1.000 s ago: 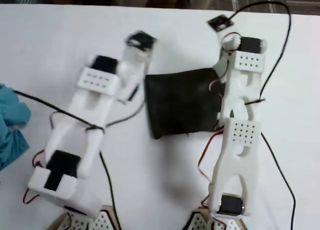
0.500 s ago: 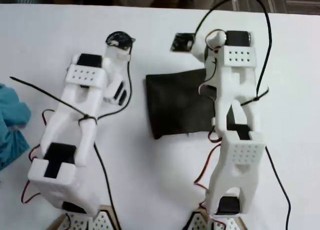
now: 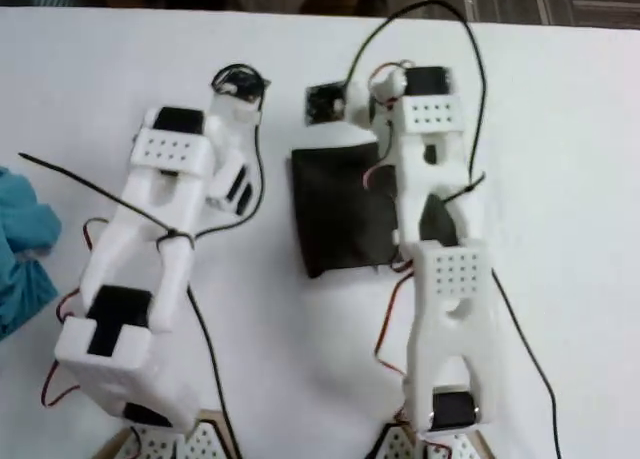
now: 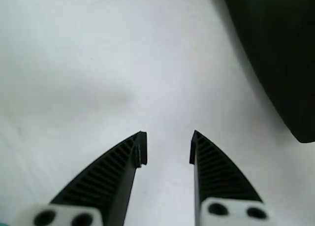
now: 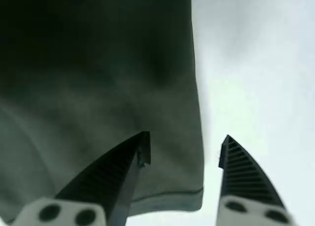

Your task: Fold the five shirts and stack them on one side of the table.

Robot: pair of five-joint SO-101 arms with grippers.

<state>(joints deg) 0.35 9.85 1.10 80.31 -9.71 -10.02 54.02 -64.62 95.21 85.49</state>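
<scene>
Right gripper [image 5: 184, 149] hangs open over the dark shirt [image 3: 340, 209], folded near the middle of the table [image 3: 560, 129]. It has 1 finger above cloth and 1 above bare top, so the shirt's edge runs between them. Left gripper [image 4: 168, 147], also open, sits just beside that shirt over bare table, which makes the right arm the nearer for a grab. Farther off, a teal heap [image 3: 20, 249] lies at the table's left edge.

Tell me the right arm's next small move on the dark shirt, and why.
Probably lower and close on the hem: the right gripper hangs open astride the dark shirt's edge, one finger over cloth, the other over bare table.
</scene>
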